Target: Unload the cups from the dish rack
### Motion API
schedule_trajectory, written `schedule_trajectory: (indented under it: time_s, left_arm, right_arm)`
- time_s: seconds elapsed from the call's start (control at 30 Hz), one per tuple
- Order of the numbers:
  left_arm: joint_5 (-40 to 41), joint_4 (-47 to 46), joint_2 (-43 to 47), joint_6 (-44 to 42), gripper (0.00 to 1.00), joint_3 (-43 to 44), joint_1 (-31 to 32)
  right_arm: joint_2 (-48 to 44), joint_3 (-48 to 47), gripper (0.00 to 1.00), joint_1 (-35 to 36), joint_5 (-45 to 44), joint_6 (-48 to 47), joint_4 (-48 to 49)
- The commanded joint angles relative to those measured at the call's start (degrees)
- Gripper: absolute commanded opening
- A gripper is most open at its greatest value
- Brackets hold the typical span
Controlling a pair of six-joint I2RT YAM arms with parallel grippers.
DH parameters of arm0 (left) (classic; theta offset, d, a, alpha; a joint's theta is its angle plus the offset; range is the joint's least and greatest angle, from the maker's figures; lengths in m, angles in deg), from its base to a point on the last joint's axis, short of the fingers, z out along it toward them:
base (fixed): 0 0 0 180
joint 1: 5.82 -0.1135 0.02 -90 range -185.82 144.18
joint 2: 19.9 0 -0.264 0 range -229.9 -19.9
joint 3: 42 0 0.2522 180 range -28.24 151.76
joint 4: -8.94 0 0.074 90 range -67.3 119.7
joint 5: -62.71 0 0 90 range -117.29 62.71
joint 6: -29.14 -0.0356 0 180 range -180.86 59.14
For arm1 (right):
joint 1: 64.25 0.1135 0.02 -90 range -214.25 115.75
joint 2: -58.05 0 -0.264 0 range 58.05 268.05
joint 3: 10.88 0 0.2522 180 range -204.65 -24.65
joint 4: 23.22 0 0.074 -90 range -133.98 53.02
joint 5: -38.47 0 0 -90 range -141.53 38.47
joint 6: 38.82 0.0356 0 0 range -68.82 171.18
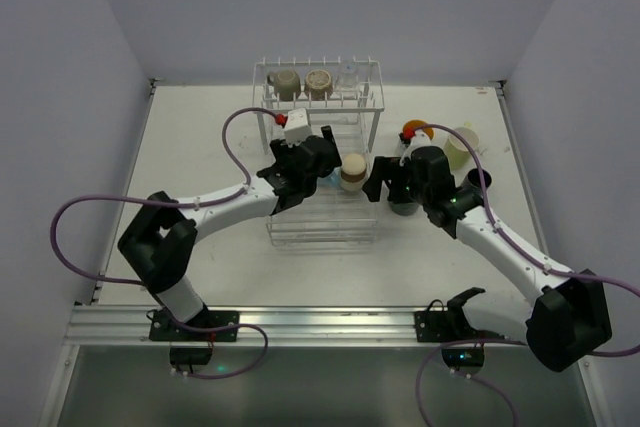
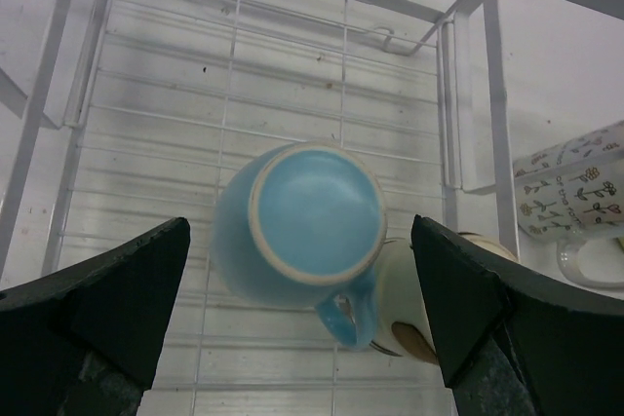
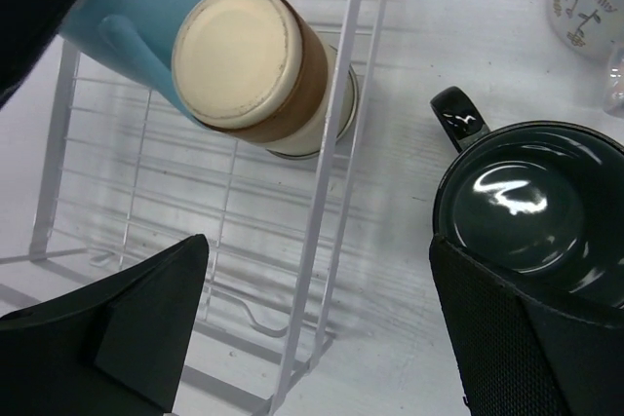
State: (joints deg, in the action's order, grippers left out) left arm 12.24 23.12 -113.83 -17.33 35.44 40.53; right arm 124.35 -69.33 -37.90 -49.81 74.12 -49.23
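Top: dish rack centre, three cups on upper shelf.
Left wrist: left gripper spread above inverted light blue cup in lower basket.
Right wrist: right gripper spread, holding nothing; dark green cup upright just beside rack.

Top external: high at near edge, looking down over whole table. 2 wrist views: close, facing down into dish rack; both share light blue cup, brown-and-cream cup.
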Motion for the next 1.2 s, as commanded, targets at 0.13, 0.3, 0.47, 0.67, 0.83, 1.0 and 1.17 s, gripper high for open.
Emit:
schedule_trajectory:
  time_s: [0.13, 0.3, 0.47, 0.67, 0.83, 1.0, 1.17]
  left_arm:
    - [9.9, -3.2, -5.8, -0.7, 1.00, 6.5, 0.7]
    - [11.1, -2.5, -7.8, -2.3, 1.00, 7.8, 0.6]
    - [10.8, -2.6, -10.4, -3.5, 1.00, 9.5, 0.6]
    - [10.0, -2.9, -12.7, -4.4, 1.00, 10.4, 0.6]
    - [10.0, -2.7, -13.2, -4.2, 1.00, 9.8, 0.6]
    - [10.0, -2.3, -13.9, -4.1, 0.92, 9.4, 0.5]
    - [10.0, -2.4, -13.2, -4.3, 0.62, 7.8, 0.4]
  right_arm:
    - [-1.2, 0.8, 0.99, 0.9, 2.2, -0.1, 3.6]
    - [-1.3, 0.7, 0.99, 1.1, 2.6, -0.3, 3.9]
    - [-2.0, 1.1, 0.99, 1.3, 3.3, -0.3, 4.3]
    - [-2.9, 1.5, 0.99, 1.6, 3.7, -0.3, 4.4]
    - [-4.2, 1.9, 0.99, 1.5, 3.5, -0.3, 4.3]
    - [-5.7, 2.0, 0.99, 1.5, 3.4, -0.2, 4.2]
    - [-7.3, 2.1, 0.99, 1.6, 2.9, -0.3, 3.7]
